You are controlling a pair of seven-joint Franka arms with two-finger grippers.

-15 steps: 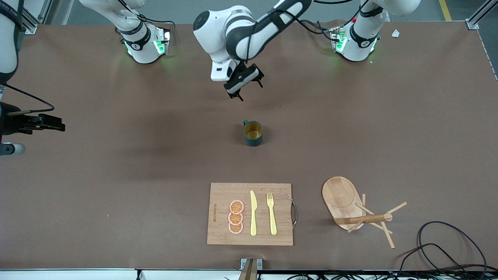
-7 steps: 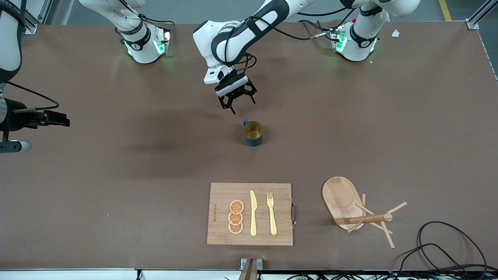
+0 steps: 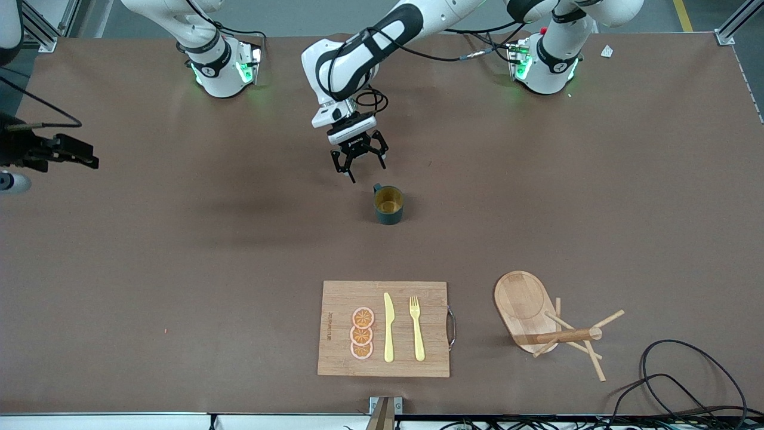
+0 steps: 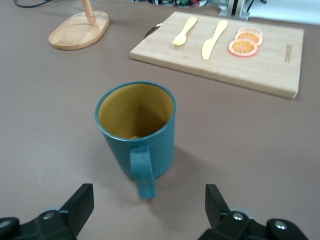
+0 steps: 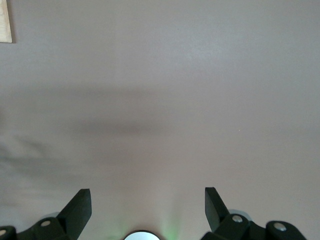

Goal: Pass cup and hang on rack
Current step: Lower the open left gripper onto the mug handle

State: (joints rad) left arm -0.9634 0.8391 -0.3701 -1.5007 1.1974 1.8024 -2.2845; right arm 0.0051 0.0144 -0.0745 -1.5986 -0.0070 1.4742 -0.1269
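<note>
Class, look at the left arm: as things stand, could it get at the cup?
Probably yes. The left gripper hangs with open jaws just short of the upright cup, whose handle faces it, and only bare table lies between them.

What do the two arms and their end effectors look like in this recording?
Both arms are glossy white with black joint bands and green-lit bases. Black cables run along the left arm. The left end effector and the right end effector are black, with two angular fingers.
</note>
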